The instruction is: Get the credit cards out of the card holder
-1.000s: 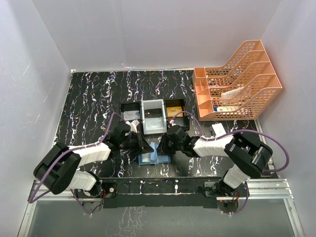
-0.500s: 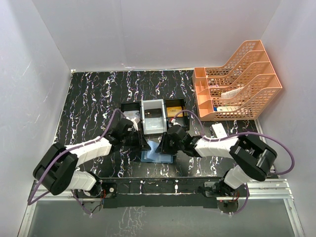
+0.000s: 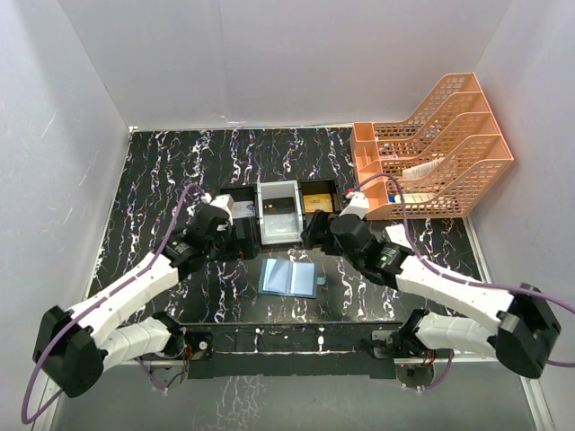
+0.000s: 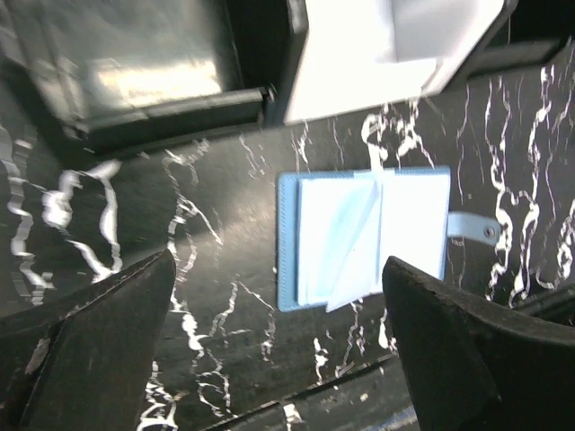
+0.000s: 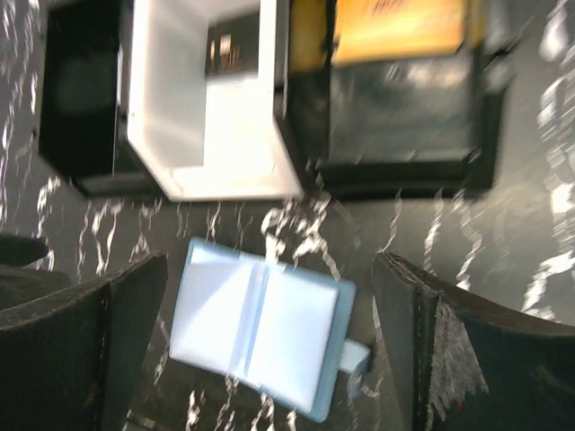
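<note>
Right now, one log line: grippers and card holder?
left gripper: open, empty | right gripper: open, empty | card holder: lying open, not gripped, no card visible inside

No legible text; print on gold card point(image 5: 400, 27) blurred.

The card holder point(image 3: 288, 278) is light blue, the table point(image 3: 171, 180) black with white veins, the tray point(image 3: 262, 215) black-and-white, the rack point(image 3: 467, 171) peach.
</note>
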Action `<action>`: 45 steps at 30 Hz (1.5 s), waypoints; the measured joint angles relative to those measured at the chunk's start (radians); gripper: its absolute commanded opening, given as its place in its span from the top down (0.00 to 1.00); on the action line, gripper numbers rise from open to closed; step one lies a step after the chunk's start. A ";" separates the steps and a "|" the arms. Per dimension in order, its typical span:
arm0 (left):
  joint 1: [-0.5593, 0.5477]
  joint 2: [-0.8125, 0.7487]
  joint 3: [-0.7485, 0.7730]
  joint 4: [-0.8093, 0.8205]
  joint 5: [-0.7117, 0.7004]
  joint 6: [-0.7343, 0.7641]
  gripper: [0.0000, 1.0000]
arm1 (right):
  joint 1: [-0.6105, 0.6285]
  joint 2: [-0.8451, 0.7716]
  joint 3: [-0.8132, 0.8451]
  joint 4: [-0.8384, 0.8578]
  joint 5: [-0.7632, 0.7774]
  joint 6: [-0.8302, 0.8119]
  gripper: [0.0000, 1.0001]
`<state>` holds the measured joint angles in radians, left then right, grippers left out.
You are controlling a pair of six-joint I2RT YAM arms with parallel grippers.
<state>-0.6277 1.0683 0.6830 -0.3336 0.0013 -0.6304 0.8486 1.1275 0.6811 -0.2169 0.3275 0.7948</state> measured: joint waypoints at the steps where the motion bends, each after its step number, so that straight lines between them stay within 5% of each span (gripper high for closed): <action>1: 0.000 -0.019 0.017 -0.021 -0.034 0.011 0.01 | -0.002 -0.034 0.001 -0.002 0.043 -0.024 0.02; 9: 0.028 -0.077 0.150 -0.128 -0.262 0.127 0.01 | -0.032 -0.232 0.000 0.129 0.323 -0.343 0.02; 13: 0.161 -0.073 0.162 -0.149 -0.258 0.184 0.01 | -0.095 -0.247 0.009 0.200 0.368 -0.488 0.02; 17: 0.389 -0.076 0.162 -0.164 -0.220 0.217 0.01 | -0.318 -0.216 0.070 0.159 0.267 -0.532 0.02; 20: 0.426 -0.089 0.177 -0.190 -0.223 0.216 0.01 | -0.413 -0.224 0.106 0.116 0.198 -0.534 0.02; 33: 0.423 -0.201 0.366 -0.273 -0.337 0.150 0.01 | -0.417 -0.273 0.307 -0.038 -0.135 -0.523 0.02; 45: 0.423 -0.259 0.425 -0.269 -0.363 0.175 0.01 | -0.417 -0.263 0.335 -0.119 -0.164 -0.516 0.02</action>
<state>-0.2047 0.8097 1.1076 -0.6029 -0.3618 -0.4557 0.4313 0.8642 1.0157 -0.3359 0.1635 0.2790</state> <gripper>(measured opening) 0.985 0.981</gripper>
